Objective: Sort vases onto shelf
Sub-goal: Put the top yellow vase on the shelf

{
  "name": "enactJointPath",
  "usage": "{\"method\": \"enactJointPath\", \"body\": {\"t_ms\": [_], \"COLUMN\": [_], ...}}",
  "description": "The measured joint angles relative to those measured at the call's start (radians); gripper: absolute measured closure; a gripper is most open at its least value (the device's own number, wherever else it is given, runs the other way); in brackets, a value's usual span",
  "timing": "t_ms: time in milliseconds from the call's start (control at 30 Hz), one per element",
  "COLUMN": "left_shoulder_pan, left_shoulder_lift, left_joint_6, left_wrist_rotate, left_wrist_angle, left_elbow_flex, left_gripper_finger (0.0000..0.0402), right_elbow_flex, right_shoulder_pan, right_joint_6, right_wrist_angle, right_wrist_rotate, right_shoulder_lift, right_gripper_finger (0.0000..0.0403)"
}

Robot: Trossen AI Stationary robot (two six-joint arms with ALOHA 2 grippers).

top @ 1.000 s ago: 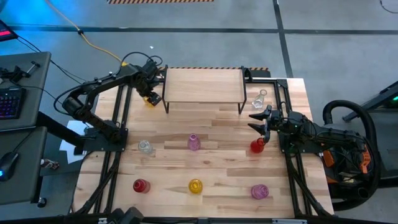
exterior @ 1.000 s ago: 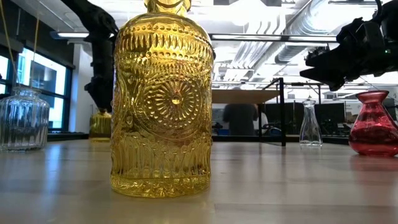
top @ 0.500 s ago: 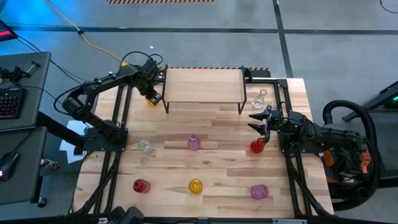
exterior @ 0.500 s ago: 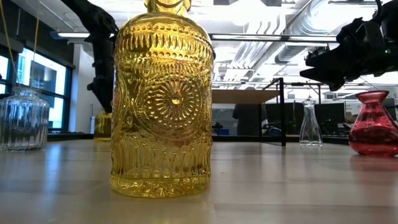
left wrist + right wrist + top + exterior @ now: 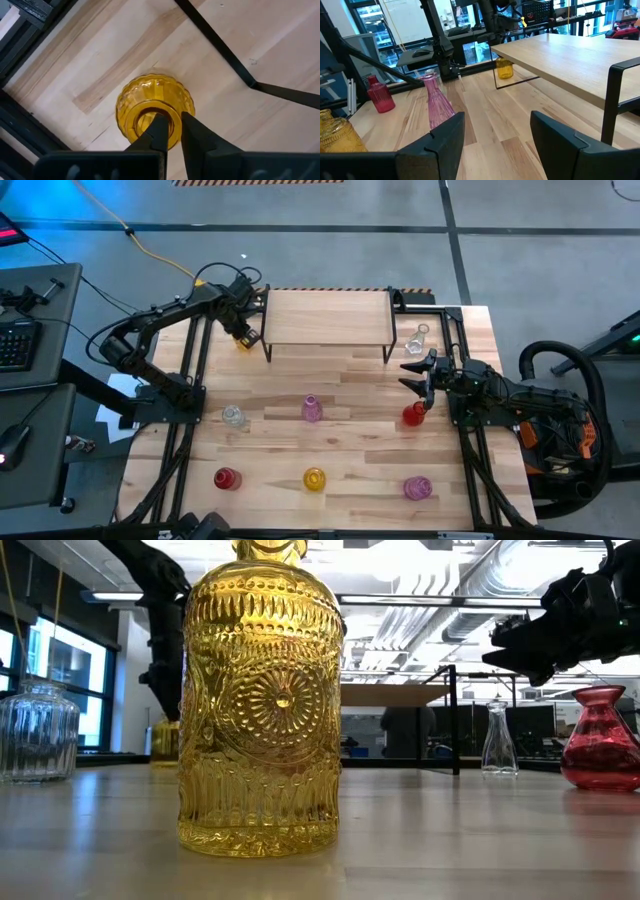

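**Grip closes on the yellow vase by the shelf**

Fingers of the left gripper (image 5: pixel 170 131), which stood wide apart a second ago, have come together on the rim of a yellow vase (image 5: pixel 155 107): in the left wrist view one finger sits inside the mouth and the other outside it, pinching the glass wall between them. The vase stands on the table (image 5: pixel 350 395) just beside the left legs of the shelf (image 5: pixel 328 317), at the far left of the work area, and it has not left the wood. I judge the pick to be just secured; nothing is on the shelf yet.

The vase stands upright. Its long axis runs straight up through belly and neck, mouth pointing up at the wrist camera.

The right gripper (image 5: pixel 418 383) hangs above the table close to a red vase (image 5: pixel 414 415) near the right edge, jaws apart and empty, as the right wrist view shows.
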Motion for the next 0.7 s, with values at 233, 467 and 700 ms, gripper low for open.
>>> {"method": "enactJointPath", "body": {"t_ms": [233, 467, 700], "left_shoulder_pan": [0.000, 0.000, 0.000], "left_shoulder_lift": [-0.053, -0.123, -0.223], "left_joint_6": [0.000, -0.001, -0.024], "left_wrist_rotate": [0.000, -0.018, -0.037], "left_wrist_angle": [-0.024, -0.062, -0.098], "left_elbow_flex": [-0.002, -0.002, -0.001], "left_gripper_finger": [0.0386, 0.0386, 0.0386], "right_elbow_flex": [0.000, 0.000, 0.000], "right_shoulder_pan": [0.000, 0.000, 0.000], "right_joint_6": [0.000, 0.000, 0.000], "right_wrist_angle": [0.000, 0.000, 0.000], "right_wrist_rotate": [0.000, 0.000, 0.000], "right_shoulder_lift": [0.000, 0.000, 0.000], "right_gripper_finger": [0.0194, 0.0194, 0.0194]}}
